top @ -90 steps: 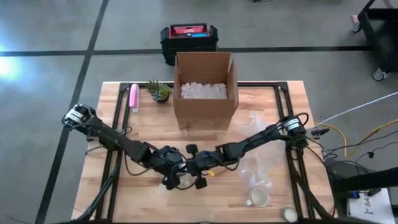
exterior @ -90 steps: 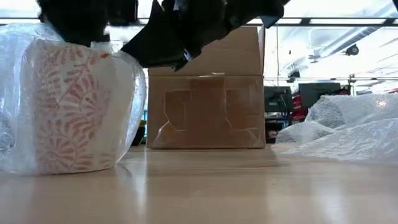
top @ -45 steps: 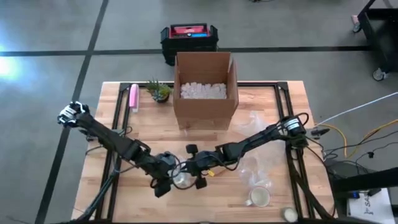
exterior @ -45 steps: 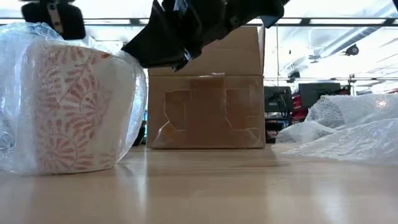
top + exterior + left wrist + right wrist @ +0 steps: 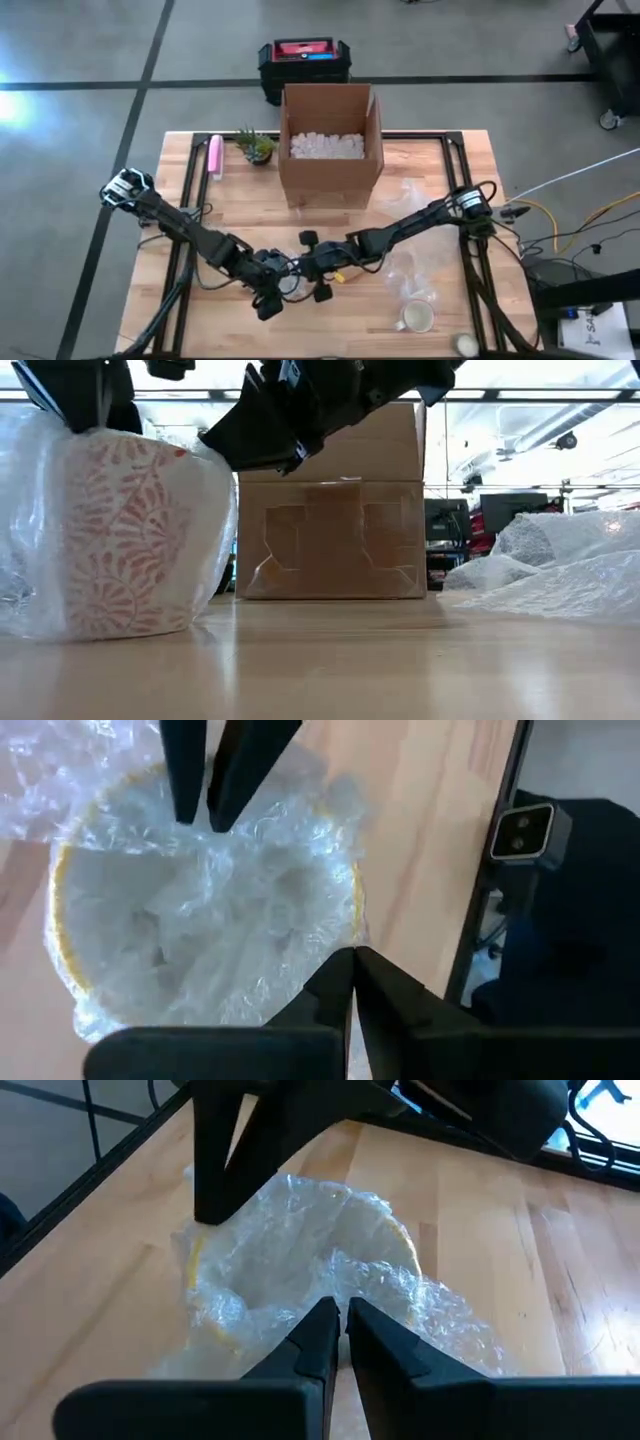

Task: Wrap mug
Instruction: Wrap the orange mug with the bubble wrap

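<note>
1. Tucking bubble wrap (image 5: 215, 910) into the mug (image 5: 125, 535), which stands near the table's (image 5: 240, 200) front edge.
2. My left gripper (image 5: 353, 963) is clenched above the mouth; my right gripper (image 5: 342, 1312) pinches the wrap's edge.
3. Next, I'd press loose film deeper.

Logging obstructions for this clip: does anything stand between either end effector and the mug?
Only the bubble wrap covering the mug. Left end effector is shut above its stuffed mouth; right end effector is shut on the wrap at its rim.
</note>
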Motion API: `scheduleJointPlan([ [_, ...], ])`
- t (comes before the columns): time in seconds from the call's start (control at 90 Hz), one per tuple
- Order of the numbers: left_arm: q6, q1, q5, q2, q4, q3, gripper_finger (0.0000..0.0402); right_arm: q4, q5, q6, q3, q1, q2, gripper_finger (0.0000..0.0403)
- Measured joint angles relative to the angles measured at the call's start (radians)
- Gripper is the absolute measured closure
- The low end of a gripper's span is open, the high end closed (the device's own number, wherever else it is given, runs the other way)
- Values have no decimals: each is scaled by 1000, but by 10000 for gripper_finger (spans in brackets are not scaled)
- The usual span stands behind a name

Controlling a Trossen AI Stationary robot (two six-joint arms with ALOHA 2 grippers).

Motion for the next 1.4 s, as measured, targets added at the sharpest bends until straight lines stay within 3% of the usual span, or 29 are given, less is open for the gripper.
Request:
scheduleJointPlan([
  [0.522,-19,9,-55,-41,-39,-6,401,1,-6,0,0,1,0,384],
  [1.0,-11,28,-23,104,-20,-5,401,13,-1,-26,-1,16,-5,384],
  [1.4,61,41,-62,122,45,-8,401,-6,-10,-54,11,33,-17,384],
])
